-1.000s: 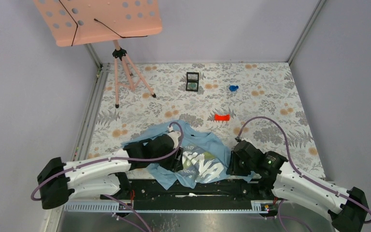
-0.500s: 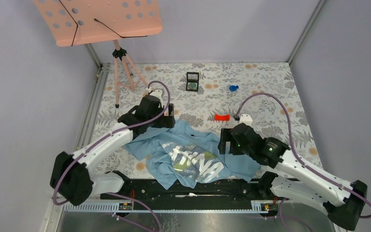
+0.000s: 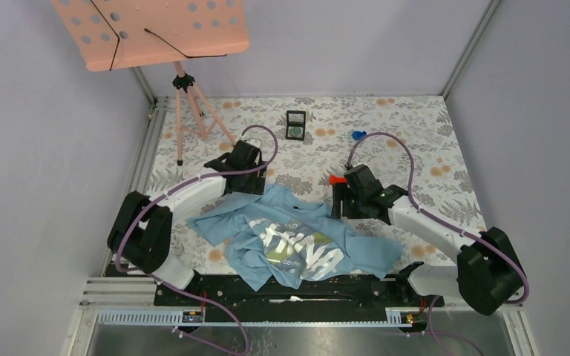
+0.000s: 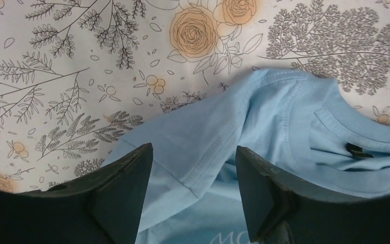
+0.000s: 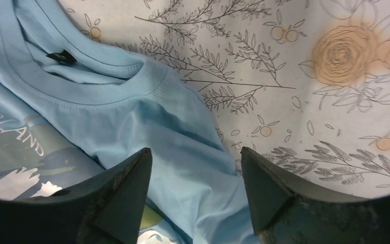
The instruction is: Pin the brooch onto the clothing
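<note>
The light blue T-shirt (image 3: pixel 297 241) lies crumpled near the table's front, white lettering up. It also shows in the left wrist view (image 4: pixel 244 127) and in the right wrist view (image 5: pixel 132 117). The brooch (image 3: pixel 294 133), a tiny greenish disc, sits in a small black case (image 3: pixel 295 119) at the far middle, away from both arms. My left gripper (image 3: pixel 256 183) is open and empty over the shirt's far left shoulder, with its jaws (image 4: pixel 193 152) wide apart. My right gripper (image 3: pixel 339 209) is open and empty over the shirt's far right shoulder by the collar, with its jaws (image 5: pixel 195 155) also wide apart.
A small red block (image 3: pixel 337 179) lies just beyond the right gripper. A small blue trinket (image 3: pixel 358 135) lies further back. A pink music stand (image 3: pixel 152 30) on a tripod (image 3: pixel 193 111) stands at the back left. Walls close the table on three sides.
Both arms have swung out from the near edge to the shirt's far side. The shirt's chest is uncovered and lies more spread out.
</note>
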`<state>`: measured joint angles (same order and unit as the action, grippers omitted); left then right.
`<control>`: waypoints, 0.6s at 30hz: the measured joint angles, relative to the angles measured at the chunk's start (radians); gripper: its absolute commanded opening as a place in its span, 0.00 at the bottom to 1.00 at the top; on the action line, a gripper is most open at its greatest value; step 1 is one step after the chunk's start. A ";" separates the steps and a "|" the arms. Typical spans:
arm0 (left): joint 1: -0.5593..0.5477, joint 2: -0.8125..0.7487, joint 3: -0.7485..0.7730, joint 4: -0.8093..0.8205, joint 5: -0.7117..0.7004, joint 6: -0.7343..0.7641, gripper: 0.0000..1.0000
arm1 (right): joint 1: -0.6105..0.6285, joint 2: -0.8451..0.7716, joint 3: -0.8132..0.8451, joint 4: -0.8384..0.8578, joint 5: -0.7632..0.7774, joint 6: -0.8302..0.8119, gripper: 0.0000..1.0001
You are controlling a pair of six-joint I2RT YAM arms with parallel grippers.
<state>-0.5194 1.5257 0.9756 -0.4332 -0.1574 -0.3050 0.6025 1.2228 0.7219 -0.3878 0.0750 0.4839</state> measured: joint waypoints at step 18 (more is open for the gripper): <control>0.000 0.100 0.017 0.002 -0.001 0.013 0.49 | -0.047 0.243 0.004 0.134 -0.107 -0.046 0.60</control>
<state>-0.5190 1.6260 0.9924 -0.4316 -0.1581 -0.2916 0.5552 1.4658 0.7258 -0.2535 -0.0322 0.4377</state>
